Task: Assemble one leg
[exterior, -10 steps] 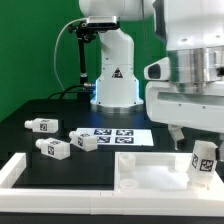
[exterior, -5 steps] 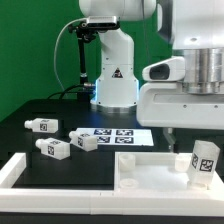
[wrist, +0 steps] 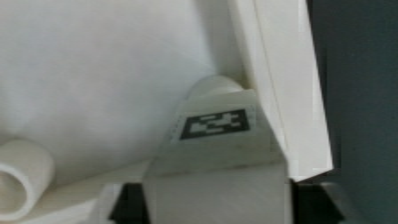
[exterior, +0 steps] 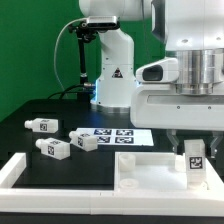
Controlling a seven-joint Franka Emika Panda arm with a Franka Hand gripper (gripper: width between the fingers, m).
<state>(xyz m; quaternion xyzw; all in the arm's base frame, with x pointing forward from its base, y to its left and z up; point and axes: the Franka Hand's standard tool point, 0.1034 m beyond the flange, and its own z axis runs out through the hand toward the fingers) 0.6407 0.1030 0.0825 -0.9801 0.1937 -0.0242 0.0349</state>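
Observation:
My gripper (exterior: 193, 152) is closing on a leg (exterior: 194, 165), a stubby white peg with a black-and-white tag. The leg is upright over the right end of the large flat white panel (exterior: 145, 172). In the wrist view the leg (wrist: 217, 150) fills the space between the dark fingers (wrist: 128, 205), and the gripper (wrist: 217, 208) is still closing on its sides. The panel's white surface (wrist: 107, 80) lies below it. Whether the leg touches the panel is hidden. Three more legs lie on the black table at the exterior view's left (exterior: 41, 126), (exterior: 54, 149), (exterior: 85, 140).
The marker board (exterior: 120, 134) lies flat behind the panel. A white border rail (exterior: 14, 172) runs along the front left. The robot's base (exterior: 112, 75) stands at the back. A round white boss (wrist: 18, 175) shows beside the leg in the wrist view.
My gripper has moved a little toward the exterior view's left, closing on the leg and straightening it. The loose legs have not moved.

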